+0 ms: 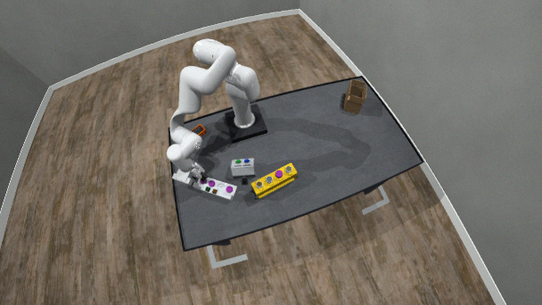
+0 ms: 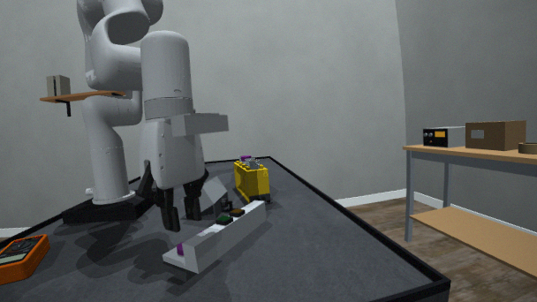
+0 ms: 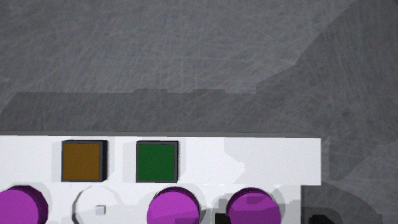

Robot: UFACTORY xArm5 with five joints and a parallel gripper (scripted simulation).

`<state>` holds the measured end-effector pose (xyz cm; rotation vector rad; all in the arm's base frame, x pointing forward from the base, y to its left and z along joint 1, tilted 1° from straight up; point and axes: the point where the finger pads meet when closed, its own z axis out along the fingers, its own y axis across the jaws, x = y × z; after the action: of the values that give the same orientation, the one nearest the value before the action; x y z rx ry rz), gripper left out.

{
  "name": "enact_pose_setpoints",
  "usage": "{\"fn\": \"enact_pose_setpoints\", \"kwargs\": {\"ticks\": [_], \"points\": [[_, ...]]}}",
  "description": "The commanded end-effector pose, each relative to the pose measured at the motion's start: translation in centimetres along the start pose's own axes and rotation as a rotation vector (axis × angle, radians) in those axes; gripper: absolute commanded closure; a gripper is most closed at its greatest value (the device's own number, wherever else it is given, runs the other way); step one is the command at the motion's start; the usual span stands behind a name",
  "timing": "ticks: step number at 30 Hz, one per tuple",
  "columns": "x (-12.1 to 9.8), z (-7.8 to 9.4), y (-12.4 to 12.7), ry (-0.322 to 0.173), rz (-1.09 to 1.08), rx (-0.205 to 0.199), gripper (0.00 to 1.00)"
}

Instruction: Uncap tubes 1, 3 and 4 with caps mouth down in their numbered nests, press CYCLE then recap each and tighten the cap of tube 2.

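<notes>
The white cap tray lies under my gripper. It holds three purple caps: one in the far left nest, one in the third nest and one in the far right nest. The second nest is empty. My gripper is open, with its fingertips on either side of the far right cap and apart from it. The amber lamp and green lamp look dark. The yellow decapping station has one purple cap on a tube; the other tubes stand uncapped.
The grey key housing with the green key and blue key stands between tray and arm base. An orange multimeter lies near the table's left edge. A cardboard box stands at the far right corner.
</notes>
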<state>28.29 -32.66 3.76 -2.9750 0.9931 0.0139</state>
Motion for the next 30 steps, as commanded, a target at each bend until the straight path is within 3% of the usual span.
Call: {"fn": "enact_pose_setpoints", "kwargs": {"ticks": [1,15,17,20,24,25,30], "points": [[0.0,-1.4,0.0,-0.002,0.0,-0.008,0.54],[0.0,-8.4,-0.1,-0.002,0.0,-0.008,0.54],[0.0,-8.4,-0.1,-0.002,0.0,-0.008,0.54],[0.0,-9.7,-0.1,-0.002,0.0,-0.008,0.54],[0.0,-9.7,-0.1,-0.002,0.0,-0.008,0.54],[-0.5,-9.5,-0.7,-0.001,0.083,-0.008,1.0],[-2.3,-8.9,-3.1,0.0,0.374,-0.007,1.0]]}}
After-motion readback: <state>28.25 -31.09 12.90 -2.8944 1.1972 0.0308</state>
